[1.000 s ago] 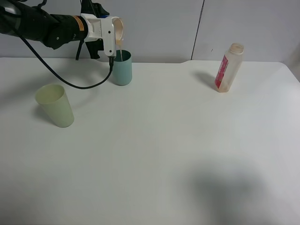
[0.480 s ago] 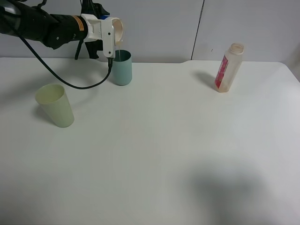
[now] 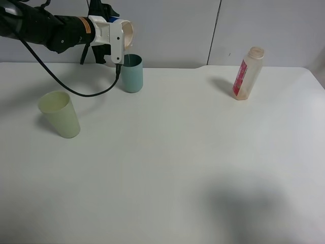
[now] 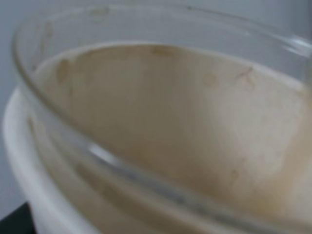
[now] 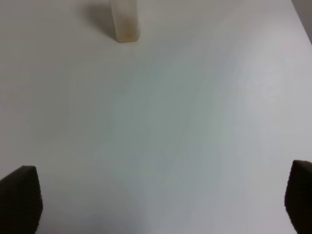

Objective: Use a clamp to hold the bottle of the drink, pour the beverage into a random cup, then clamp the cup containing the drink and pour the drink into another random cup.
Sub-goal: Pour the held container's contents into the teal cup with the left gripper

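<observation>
My left gripper [image 3: 119,38] is shut on the short cup [image 3: 127,32], which lies tipped on its side just above the teal tumbler [image 3: 133,73] at the back left. A thin trickle still falls from it. In the left wrist view the cup [image 4: 185,122] fills the picture, with a thin beige film of beverage coating its inside. The bottle [image 3: 248,72] stands upright at the back right, uncapped, and it also shows in the right wrist view [image 5: 125,19]. My right gripper [image 5: 158,195] is open over bare table, with only its dark fingertips [image 5: 19,195] showing. It is outside the exterior view.
A pale green tumbler [image 3: 60,114] stands upright on the white table [image 3: 167,162] at the left. The left arm's black cable [image 3: 66,84] hangs between it and the teal tumbler. A grey wall runs behind the table.
A second ago a beige stream ran from the cup into the teal tumbler, and it has thinned to a trickle. The cup has not moved. The bottle and the right gripper have not moved.
</observation>
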